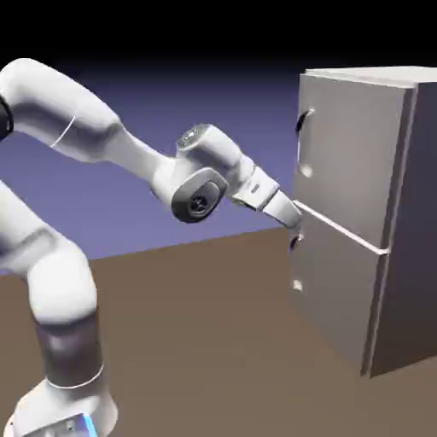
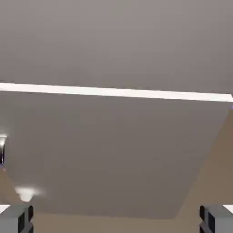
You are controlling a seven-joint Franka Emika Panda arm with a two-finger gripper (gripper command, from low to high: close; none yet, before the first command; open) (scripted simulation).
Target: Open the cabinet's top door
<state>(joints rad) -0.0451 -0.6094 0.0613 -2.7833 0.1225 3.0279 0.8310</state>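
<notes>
- Here we are at the cabinet [image 1: 410, 213], a tall grey box standing in front of the jaws, both its doors looking shut, so its inside is hidden from us.
- We see the gripper [image 1: 293, 219] with its jaws wide apart, one fingertip at each side of the hand view's bottom edge, and nothing held between them.
- In the exterior view the hand slants down toward the cabinet's handle side, right by the seam; whether it touches the front, we can't tell.
- And there's our top door [image 1: 354, 154], the flat grey panel reaching up from beside the jaws, its face smooth and softly lit.
- Its dark curved handle [image 1: 303, 121] sits well above the jaws, near the door's edge on the exterior view's left.
- We've got a bright white strip [image 2: 116, 92] running between the two panels, ahead of the jaws.
- Under it we find the lower door [image 2: 113, 154], its own small handle [image 2: 2, 150] just below the jaws in the exterior view.
</notes>
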